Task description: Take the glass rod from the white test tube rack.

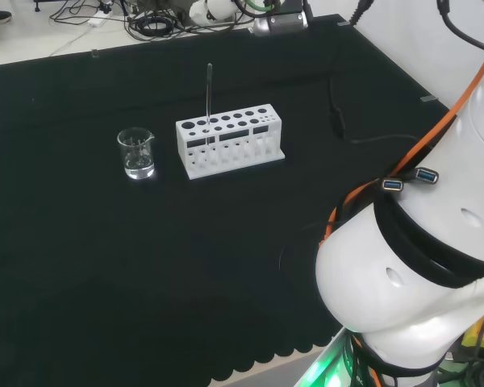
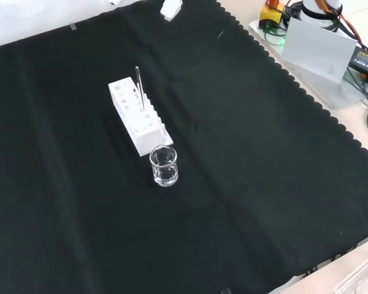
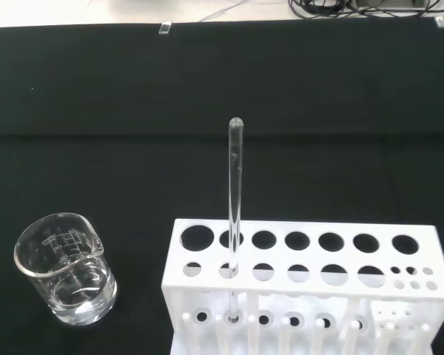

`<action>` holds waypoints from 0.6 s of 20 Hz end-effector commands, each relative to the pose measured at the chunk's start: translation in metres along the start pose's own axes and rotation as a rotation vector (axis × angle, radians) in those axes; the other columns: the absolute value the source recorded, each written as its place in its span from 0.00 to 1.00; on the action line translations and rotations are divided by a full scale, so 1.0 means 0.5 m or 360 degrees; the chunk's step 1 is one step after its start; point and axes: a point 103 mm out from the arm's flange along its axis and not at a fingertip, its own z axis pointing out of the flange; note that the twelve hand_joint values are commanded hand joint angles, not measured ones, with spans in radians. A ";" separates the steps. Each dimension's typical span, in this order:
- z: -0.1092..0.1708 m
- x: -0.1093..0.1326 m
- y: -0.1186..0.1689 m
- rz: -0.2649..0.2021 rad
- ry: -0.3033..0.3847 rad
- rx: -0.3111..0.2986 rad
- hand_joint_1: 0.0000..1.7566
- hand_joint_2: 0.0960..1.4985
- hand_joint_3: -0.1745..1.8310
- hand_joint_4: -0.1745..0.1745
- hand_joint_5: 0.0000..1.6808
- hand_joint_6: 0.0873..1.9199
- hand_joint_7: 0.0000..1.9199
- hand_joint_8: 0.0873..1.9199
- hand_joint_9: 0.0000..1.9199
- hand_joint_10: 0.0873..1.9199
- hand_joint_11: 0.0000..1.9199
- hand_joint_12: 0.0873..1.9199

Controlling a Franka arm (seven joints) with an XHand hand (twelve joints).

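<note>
A thin clear glass rod stands upright in a white test tube rack in the middle of the black cloth. In the front view the rod rises from the rack toward the end by the beaker. The wrist view looks at the rack from close by. There the rod passes through a hole in the second column from one end, with its rounded tip well above the rack. Nothing touches the rod.
A small clear glass beaker stands just left of the rack in the head view, nearer the camera in the front view, and seems to hold a little clear liquid. The arm's white links rise at the right. A black cable lies behind.
</note>
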 end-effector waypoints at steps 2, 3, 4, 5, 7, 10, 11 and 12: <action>0.029 -0.018 0.023 -0.0053 0.0040 0.0006 0.26 0.61 0.20 0.38 0.14 0.00 0.02 0.37 0.08 0.42 0.00 0.74; 0.055 -0.013 0.049 -0.0046 0.0027 0.0012 0.26 0.61 0.20 0.38 0.14 0.00 0.02 0.37 0.08 0.42 0.00 0.74; 0.068 -0.012 0.062 -0.0043 0.0021 0.0016 0.26 0.61 0.20 0.39 0.14 0.00 0.02 0.37 0.09 0.42 0.01 0.74; 0.077 -0.013 0.070 -0.0041 0.0019 0.0019 0.26 0.61 0.20 0.39 0.15 0.00 0.02 0.37 0.09 0.42 0.01 0.74; 0.094 -0.014 0.083 -0.0039 0.0017 0.0034 0.26 0.61 0.21 0.39 0.15 0.00 0.03 0.38 0.09 0.41 0.01 0.74; 0.114 -0.013 0.096 -0.0038 0.0015 0.0051 0.26 0.62 0.21 0.39 0.16 0.00 0.04 0.38 0.10 0.40 0.01 0.74; 0.119 -0.013 0.099 -0.0039 0.0014 0.0056 0.26 0.62 0.21 0.39 0.16 0.00 0.04 0.38 0.10 0.40 0.02 0.73; 0.125 -0.012 0.102 -0.0039 0.0015 0.0064 0.26 0.62 0.22 0.39 0.16 0.00 0.04 0.38 0.10 0.40 0.02 0.73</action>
